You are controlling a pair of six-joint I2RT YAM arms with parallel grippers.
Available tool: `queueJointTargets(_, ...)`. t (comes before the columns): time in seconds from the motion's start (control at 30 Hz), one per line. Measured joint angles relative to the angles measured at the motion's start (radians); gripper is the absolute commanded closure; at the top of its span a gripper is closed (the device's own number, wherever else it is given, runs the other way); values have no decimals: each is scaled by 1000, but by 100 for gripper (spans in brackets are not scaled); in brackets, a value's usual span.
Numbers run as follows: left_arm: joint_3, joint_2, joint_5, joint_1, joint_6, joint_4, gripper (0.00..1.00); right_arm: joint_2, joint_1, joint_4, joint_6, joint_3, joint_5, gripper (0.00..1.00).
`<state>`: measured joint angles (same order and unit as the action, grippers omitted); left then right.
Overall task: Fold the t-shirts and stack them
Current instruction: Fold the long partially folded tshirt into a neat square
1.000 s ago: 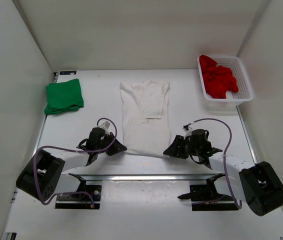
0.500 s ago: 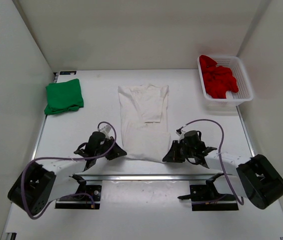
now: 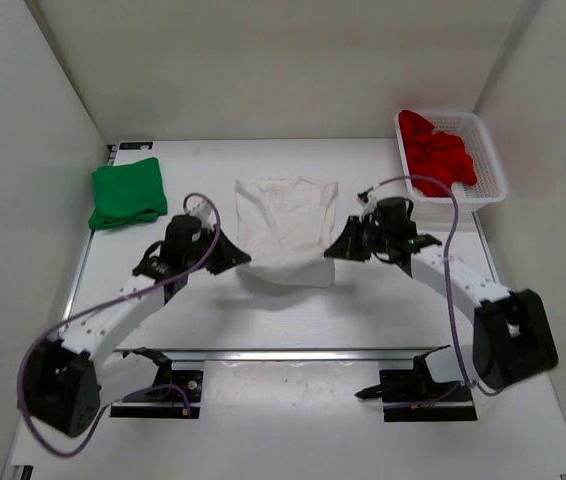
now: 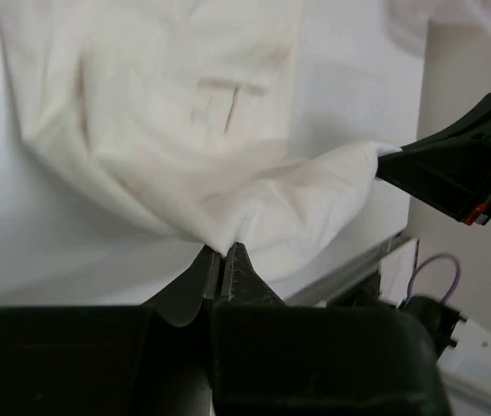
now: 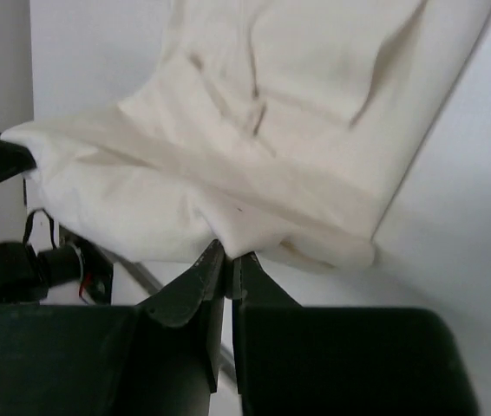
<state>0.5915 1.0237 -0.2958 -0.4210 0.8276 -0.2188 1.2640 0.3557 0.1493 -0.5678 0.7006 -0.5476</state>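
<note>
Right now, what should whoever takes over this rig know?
Left gripper: shut on the near-left hem corner of the white t-shirt.
Right gripper: shut on its near-right corner.
The hem is lifted above the table, mid-fold.
Green t-shirt: folded, far left.
Red t-shirt: crumpled in the basket, far right.
Left to do: finish folding white, stack it, then fold and stack red.

We have lifted the near hem of the white shirt (image 3: 285, 222) off the counter (image 3: 293, 315) and carried it toward the far end, so the shirt now looks about two-thirds as long. Our left gripper (image 3: 243, 260) and right gripper (image 3: 330, 252) have left the near edge, and the right one has pinched onto its hem corner.
</note>
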Motion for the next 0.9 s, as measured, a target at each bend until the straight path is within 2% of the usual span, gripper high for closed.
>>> queueJointTargets(0.23,424,485,82,65,-51,82,100,457,-132,-17,49,509,-43,100)
queueJointTargets(0.33,616,698,111,87,-69,100,100,639,-166,24,58,741,-61,100)
queueJointTargets(0.53,856,978,156,124,-76,111,100,1017,-194,121,85,1245,-79,100)
queueJointTargets(0.57,892,1015,161,129,-76,111,96,1085,-196,150,89,1341,-80,100)
queueJointTargets(0.6,927,1050,166,134,-76,112,92,1156,-199,189,92,1441,-80,95)
queueJointTargets(0.63,965,1086,169,139,-76,114,83,1235,-199,227,93,1558,-80,85)
queueJointTargets(0.67,993,1117,170,145,-75,120,68,1310,-200,259,93,1670,-79,77)
queueJointTargets(0.7,1017,1141,168,151,-68,123,47,1393,-200,307,91,1799,-79,58)
queueJointTargets(0.73,1036,1162,164,157,-67,126,41,1453,-202,332,79,1889,-81,50)
queueJointTargets(0.77,1051,1178,156,165,-57,130,34,1501,-206,346,73,1956,-90,49)
queueJointTargets(0.9,1059,1183,130,205,-33,151,24,1548,-230,446,57,2033,-112,44)
